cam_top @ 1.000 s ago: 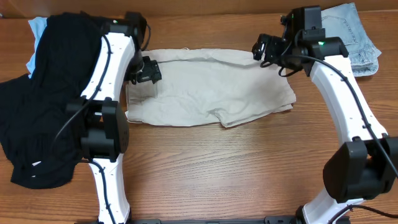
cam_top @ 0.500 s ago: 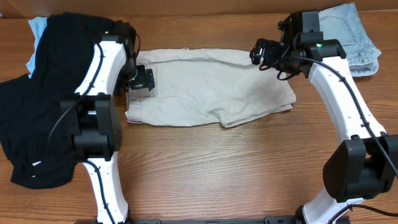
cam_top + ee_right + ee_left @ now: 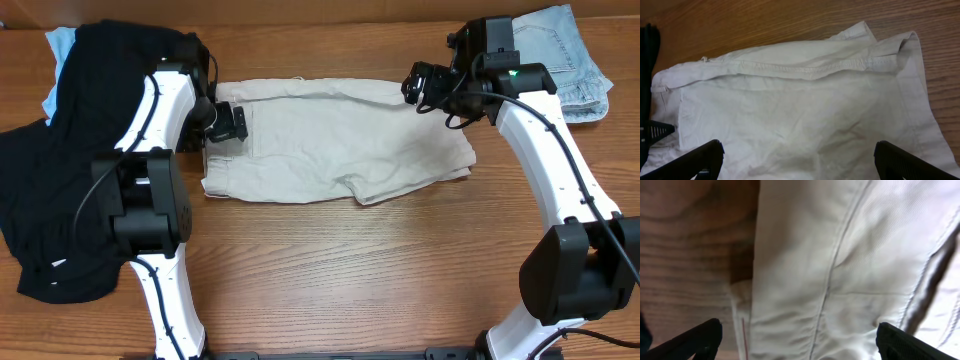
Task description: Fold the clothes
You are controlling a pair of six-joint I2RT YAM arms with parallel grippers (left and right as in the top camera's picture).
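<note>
Two grippers hang over one pair of cream shorts point(image 3: 340, 145), spread flat in the middle of the wooden table point(image 3: 330, 270) with the long axis running 9 to 3 o'clock in the overhead view. At the table's 9 o'clock a black garment point(image 3: 60, 160) is heaped, no part of this job. Next comes the left gripper point(image 3: 228, 122), over the far half of the shorts' 9 o'clock end. Its wrist view shows the fingers spread wide with seamed cloth between them and nothing pinched. At about 1 o'clock of the shorts the right gripper point(image 3: 420, 85) hovers by the far corner, equally wide apart and empty, a stitched edge ahead of it. Light-blue denim shorts point(image 3: 575, 65) lie at the table's 2 o'clock, beyond the right arm. Each arm is nearest its own end, so the fold likely turns on pinching both far corners and drawing them toward 6 o'clock, across the short axis.
</note>
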